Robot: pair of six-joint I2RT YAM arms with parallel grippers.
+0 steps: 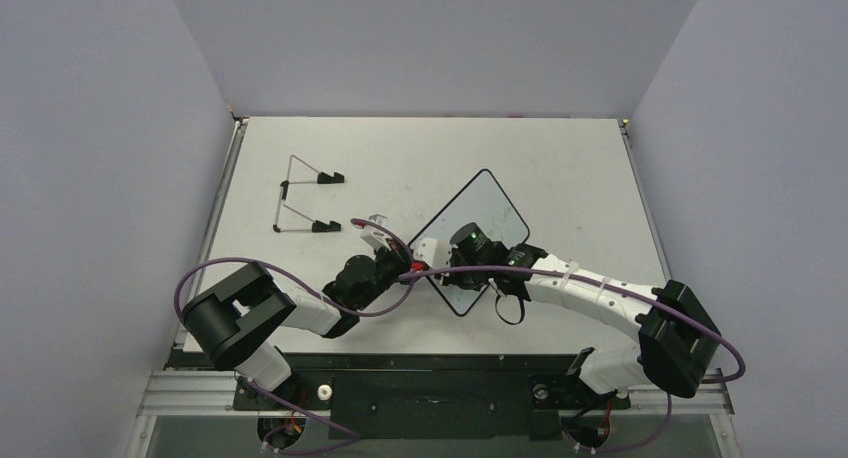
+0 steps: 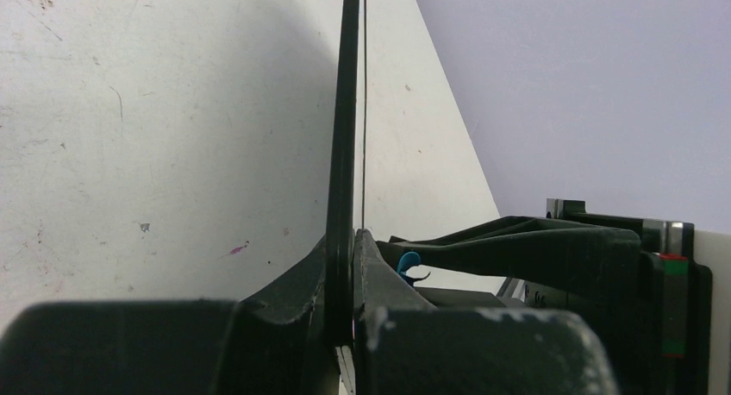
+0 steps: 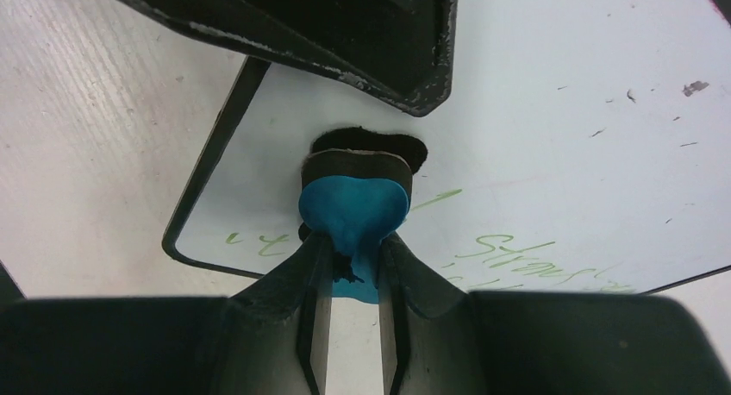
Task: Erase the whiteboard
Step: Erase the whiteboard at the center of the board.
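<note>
Left end effector (image 2: 349,248) pinches the whiteboard (image 3: 517,153) by its rim, right end effector (image 3: 353,244) pinches the eraser (image 3: 353,203) on its face; next, sweep over the green writing (image 3: 517,253)

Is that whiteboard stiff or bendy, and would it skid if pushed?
Probably stiff: edge-on, the whiteboard runs dead straight though the left gripper pinches only its rim. Likely light, being so thin. It may skid on the smooth table if released.

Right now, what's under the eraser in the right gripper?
The whiteboard, white face up, with faint green handwriting showing left and right of the eraser. The patch directly beneath its black felt is covered; can't tell if there's ink there.
</note>
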